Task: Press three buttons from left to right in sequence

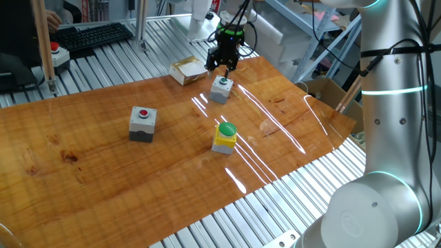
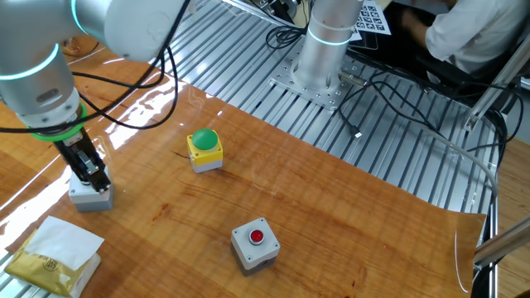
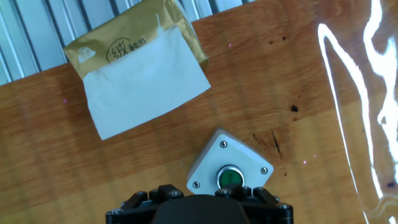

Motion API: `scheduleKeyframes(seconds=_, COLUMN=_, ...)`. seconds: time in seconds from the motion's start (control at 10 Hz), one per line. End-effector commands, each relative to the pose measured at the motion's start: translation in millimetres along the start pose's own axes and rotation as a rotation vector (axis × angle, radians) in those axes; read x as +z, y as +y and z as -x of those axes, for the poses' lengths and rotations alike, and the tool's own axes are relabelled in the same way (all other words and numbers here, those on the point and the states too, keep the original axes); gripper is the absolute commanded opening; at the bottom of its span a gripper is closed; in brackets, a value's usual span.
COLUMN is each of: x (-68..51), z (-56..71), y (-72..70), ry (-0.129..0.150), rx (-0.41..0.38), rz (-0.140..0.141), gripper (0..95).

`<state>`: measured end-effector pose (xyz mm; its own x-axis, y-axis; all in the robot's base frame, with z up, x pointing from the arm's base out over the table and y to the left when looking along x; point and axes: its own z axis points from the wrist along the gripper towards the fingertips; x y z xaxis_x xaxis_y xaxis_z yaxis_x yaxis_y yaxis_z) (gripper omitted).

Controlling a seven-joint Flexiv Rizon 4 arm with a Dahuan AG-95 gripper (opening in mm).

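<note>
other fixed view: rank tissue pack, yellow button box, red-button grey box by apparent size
1. tissue pack, largest, though partly cut off by the frame edge.
2. red-button grey box, nearer the camera.
3. yellow button box, smallest.

Two fixed cameras looked down on the wooden table [image 1: 103, 179] from opposite sides; the hand camera looked straight down, close above it.

A glossy wooden board [image 1: 103, 172] is lying over a ribbed metal table [image 1: 262, 213], throwing back bright streaks of light; a black keyboard [image 1: 96, 36] is sitting at the far edge; black cables [image 2: 397, 99] are trailing across the slats; a seated person [image 2: 472, 37] is leaning in at one corner.
</note>
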<state>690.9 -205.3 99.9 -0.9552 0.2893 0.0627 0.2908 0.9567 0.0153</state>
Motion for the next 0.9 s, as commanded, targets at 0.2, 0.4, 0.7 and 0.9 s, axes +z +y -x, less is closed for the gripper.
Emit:
scheduleKeyframes(seconds=0.2, x=-7.1, z=-24.2, y=-1.0, ry=-0.013, rx=-0.005, rz=0.005, gripper=57.0)
scheduleKeyframes(seconds=0.4, x=-8.5, z=-39.6, y=-2.0, ry=-0.014, rx=-0.013, rz=0.012, gripper=38.0)
scheduleKeyframes(seconds=0.7, x=-8.0, z=-80.9, y=-2.4, ry=-0.021, rx=-0.012, rz=0.015, gripper=38.0)
scheduleKeyframes(seconds=0.9, x=-7.8, z=-84.0, y=-2.3, ry=-0.022, rx=-0.01, rz=0.015, gripper=38.0)
